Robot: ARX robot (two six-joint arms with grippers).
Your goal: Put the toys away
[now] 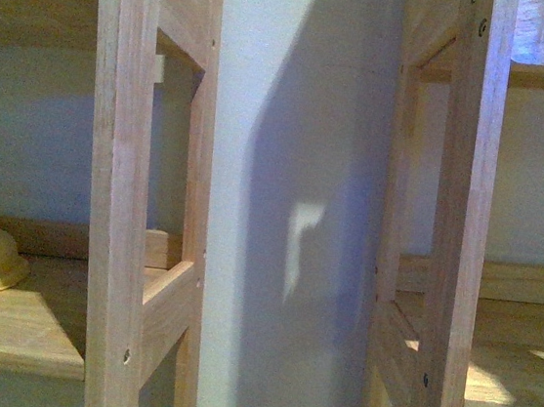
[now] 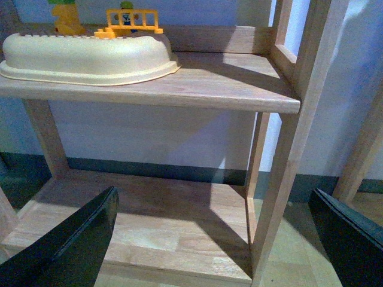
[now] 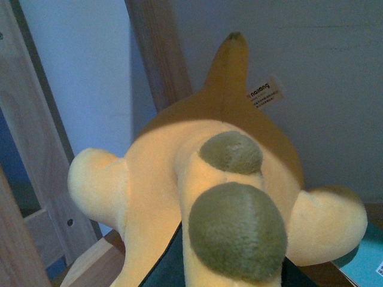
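Note:
The right wrist view is filled by a soft orange-yellow plush toy [image 3: 179, 161] with stubby limbs, two olive-green foot pads and a small white label. My right gripper [image 3: 227, 272] is shut on its lower body, and only dark slivers of the fingers [image 3: 161, 269] show beneath the plush. The toy hangs in front of a pale wall and a wooden shelf post. My left gripper [image 2: 215, 251] is open with nothing between its black fingers [image 2: 72, 251]. It hovers in front of the lower wooden shelf board [image 2: 137, 227]. Neither arm shows in the front view.
Two wooden shelf frames [image 1: 120, 196] stand on either side of a white wall. On the left shelf board [image 2: 227, 84] sits a cream basin [image 2: 84, 57] with small yellow block toys [image 2: 128, 21] on top of it. A teal object [image 3: 365, 263] lies beside the plush.

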